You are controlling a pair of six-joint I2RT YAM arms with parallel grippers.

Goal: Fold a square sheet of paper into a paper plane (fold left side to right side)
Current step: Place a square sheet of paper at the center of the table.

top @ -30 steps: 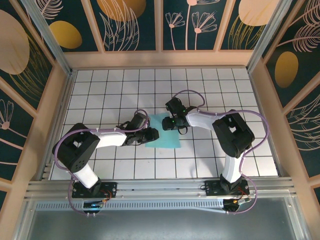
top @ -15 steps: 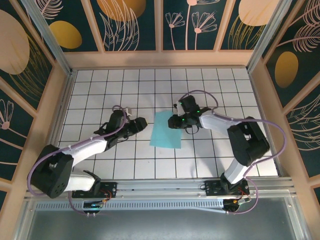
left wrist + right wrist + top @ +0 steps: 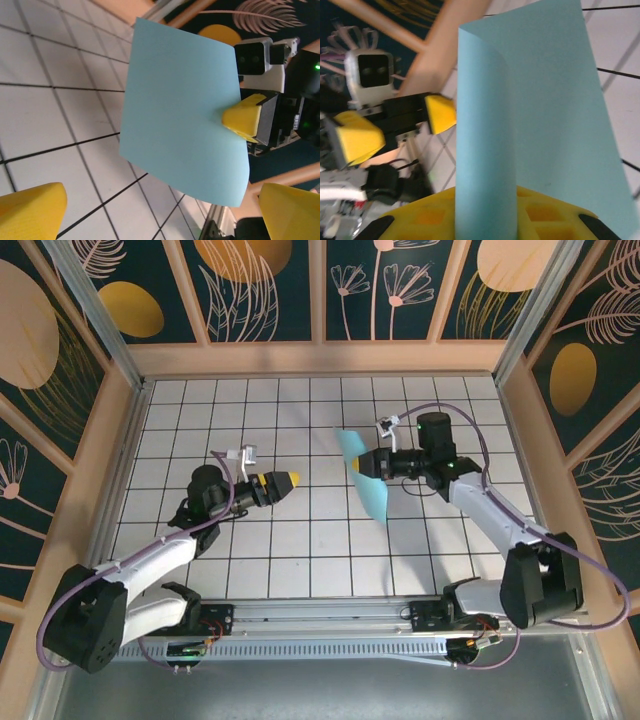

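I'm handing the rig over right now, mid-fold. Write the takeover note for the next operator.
Left gripper: open, empty, left of the sheet and apart from it.
Right gripper: shut on the sheet's edge, holding it curled and standing on edge above the table.
Done: no crease visible.
Left: lay the sheet flat, fold its left side onto the right, then the remaining folds.

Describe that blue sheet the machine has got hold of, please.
The square sheet of paper is thin and plain turquoise-blue, with no print. It stands raised on edge over the white grid table rather than lying flat, and bows into a soft curve. The right gripper pinches it near one edge between yellow fingers. Nothing else is seen touching it. The open left gripper sits apart from it.
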